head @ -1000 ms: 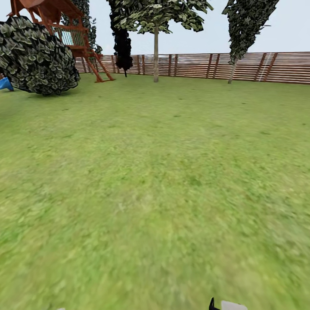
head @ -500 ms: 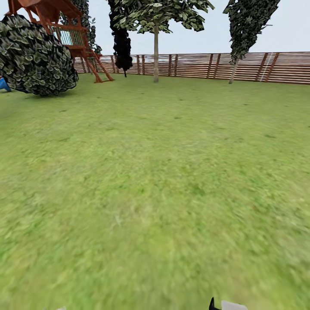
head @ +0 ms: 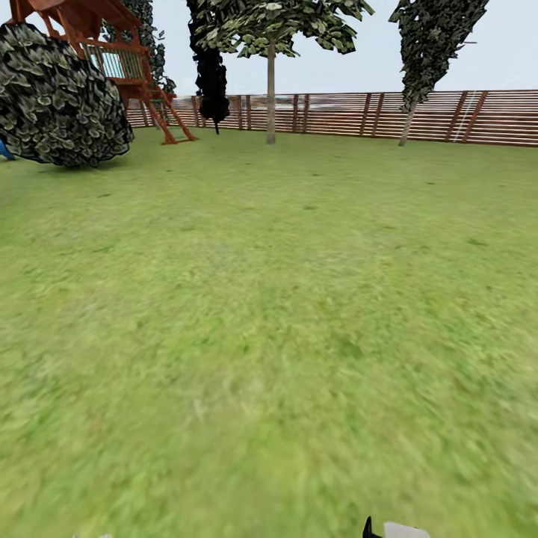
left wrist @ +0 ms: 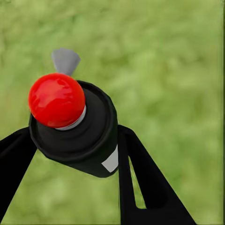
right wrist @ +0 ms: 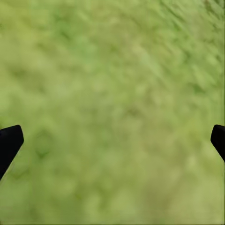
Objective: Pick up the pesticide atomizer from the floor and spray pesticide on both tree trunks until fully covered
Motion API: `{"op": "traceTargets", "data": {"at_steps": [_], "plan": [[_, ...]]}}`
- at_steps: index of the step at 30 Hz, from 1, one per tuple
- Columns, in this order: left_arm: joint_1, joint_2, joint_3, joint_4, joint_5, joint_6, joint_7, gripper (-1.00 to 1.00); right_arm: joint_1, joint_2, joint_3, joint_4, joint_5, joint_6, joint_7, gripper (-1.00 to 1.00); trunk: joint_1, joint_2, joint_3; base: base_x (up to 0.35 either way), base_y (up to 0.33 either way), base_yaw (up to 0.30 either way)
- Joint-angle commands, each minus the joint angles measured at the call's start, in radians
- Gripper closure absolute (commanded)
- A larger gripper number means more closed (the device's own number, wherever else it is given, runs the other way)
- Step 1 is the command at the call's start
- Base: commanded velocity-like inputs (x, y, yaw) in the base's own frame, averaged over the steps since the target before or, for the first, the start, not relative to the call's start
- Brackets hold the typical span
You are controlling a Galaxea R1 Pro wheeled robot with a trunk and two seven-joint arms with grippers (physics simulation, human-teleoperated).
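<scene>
Currently in transit across the lawn (head: 269, 314). Item: pesticide atomizer (left wrist: 77, 129), red-topped, clamped between the left gripper (left wrist: 75, 154) fingers, nozzle clear. Right gripper (right wrist: 112, 140): fingers spread wide, holding nothing, over grass. Ahead: slatted fence (head: 418, 116), thin-stemmed leafy tree (head: 270, 90), round bush (head: 63, 97), wooden play tower (head: 112, 52). Thick mottled trunks not identified. Advice: keep the can steady and look around for the trunks before approaching.

Left wrist: pesticide atomizer (left wrist: 82, 129) base hidden behind its own cap, lawn (left wrist: 178, 70) blurred. Right wrist: fingertips (right wrist: 9, 143) cropped by frame edges. Head: playset (head: 112, 45) cut off at top-left.
</scene>
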Motion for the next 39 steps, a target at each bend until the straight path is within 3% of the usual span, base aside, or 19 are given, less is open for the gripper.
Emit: {"op": "traceTargets", "data": {"at_steps": [1, 39], "plan": [[0.000, 0.000, 0.000, 0.000, 0.000, 0.000, 0.000, 1.00, 0.000, 0.000, 0.000, 0.000, 0.000, 0.000, 0.000, -1.00, 0.000, 0.000, 0.000, 0.339, 0.000, 0.000], [0.000, 0.000, 0.000, 0.000, 0.000, 0.000, 0.003, 1.00, 0.000, 0.000, 0.000, 0.000, 0.000, 0.000, 0.000, -1.00, 0.000, 0.000, 0.000, 0.338, 0.000, 0.000]]}}
